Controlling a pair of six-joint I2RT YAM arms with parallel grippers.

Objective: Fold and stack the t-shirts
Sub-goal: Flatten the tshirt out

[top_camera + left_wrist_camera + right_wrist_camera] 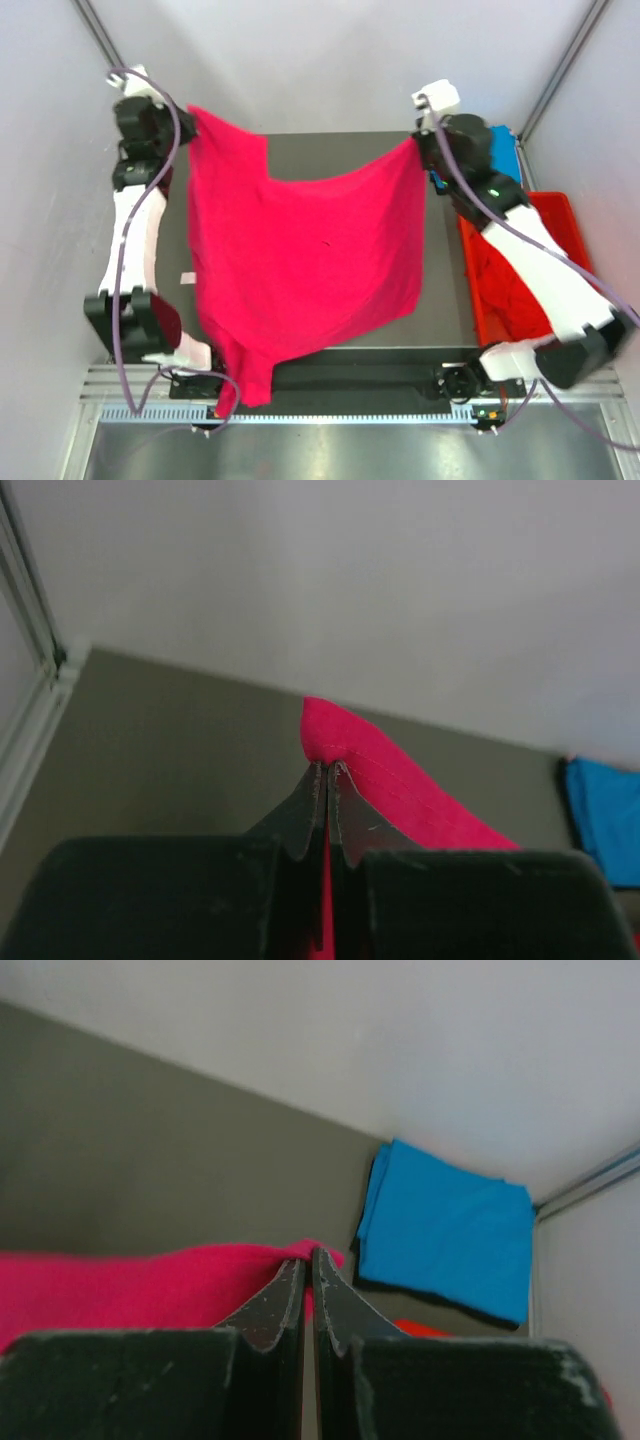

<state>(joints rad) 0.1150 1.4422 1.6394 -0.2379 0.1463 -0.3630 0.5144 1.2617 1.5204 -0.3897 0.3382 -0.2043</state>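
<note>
The left gripper is clamped shut on one upper corner of the pink t-shirt and the right gripper on the other. The shirt hangs spread between them and trails down below. Just past the right fingertips, to their right, lies a folded blue t-shirt; the red heap in the crate may be further shirts.

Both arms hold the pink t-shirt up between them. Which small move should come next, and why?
Probably lower both arms together so that the shirt lies flat. The left gripper and the right gripper are each shut on a corner of the pink t-shirt. It hangs spread between them above the table, and its lower end trails past the near edge.
</note>
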